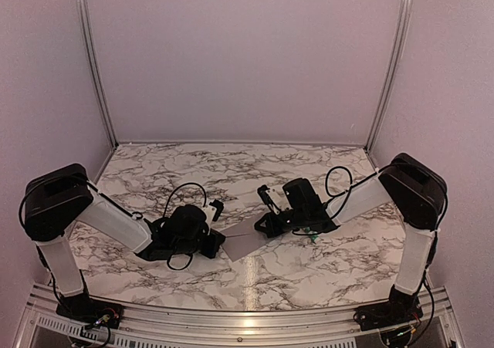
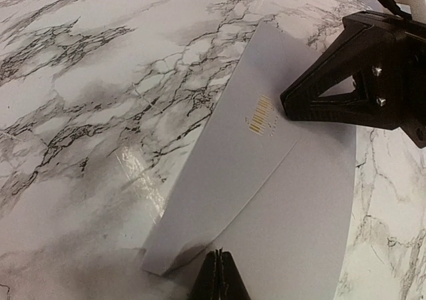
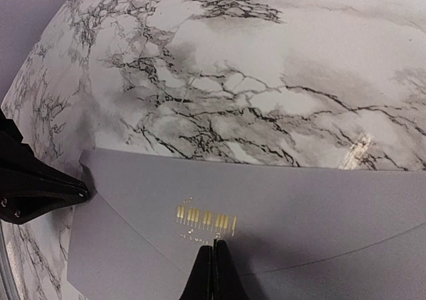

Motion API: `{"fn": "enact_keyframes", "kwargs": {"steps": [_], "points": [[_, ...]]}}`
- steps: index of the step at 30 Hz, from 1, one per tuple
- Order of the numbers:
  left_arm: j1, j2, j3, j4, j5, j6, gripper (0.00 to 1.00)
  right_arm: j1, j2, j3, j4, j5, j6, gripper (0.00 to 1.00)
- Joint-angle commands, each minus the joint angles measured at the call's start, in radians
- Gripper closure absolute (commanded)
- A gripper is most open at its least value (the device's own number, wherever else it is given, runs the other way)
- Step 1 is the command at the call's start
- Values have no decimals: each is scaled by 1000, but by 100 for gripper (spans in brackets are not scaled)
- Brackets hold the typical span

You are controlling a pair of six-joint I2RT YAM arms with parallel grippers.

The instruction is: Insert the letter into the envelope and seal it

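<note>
1. L gripper [image 2: 218,270]: jaws clenched, nothing held. Its tip bears on the envelope [image 2: 286,213] at the near corner, beside the flap [image 2: 219,167] edge.
2. R gripper [image 3: 213,263]: jaws clenched, empty. Its tip rests on the flap just below the gold print [image 3: 206,220].
3. Envelope lies flat on the marble table [image 2: 100,80], mid-table between both arms, with the flap folded down over the body.
4. Letter: not visible in any view. Judged to be inside the envelope; can't confirm.
5. Step in hand, by judgement: sealing. Insertion appears done, and both tips are pressing the flap.
6. Next move calls for one tip to pin the envelope so it doesn't slide on the smooth marble. The other presses along the flap edge.
7. Shadow under the flap corner near the L tip suggests it isn't fully down there, so check that spot first.
</note>
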Motion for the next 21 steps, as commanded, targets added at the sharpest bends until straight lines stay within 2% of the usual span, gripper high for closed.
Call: {"fn": "enact_keyframes", "kwargs": {"steps": [1, 8, 15, 21], "points": [[1, -93, -44, -61, 2, 9, 96, -21, 26, -16, -107, 54, -8, 100], [2, -142, -36, -60, 5, 16, 96, -21, 27, -16, -104, 46, -10, 100], [17, -39, 46, -61, 34, 14, 96, -21, 20, -19, -107, 47, -12, 100], [30, 52, 68, -60, -8, 4, 96, -20, 16, -20, -110, 47, -15, 100]]}}
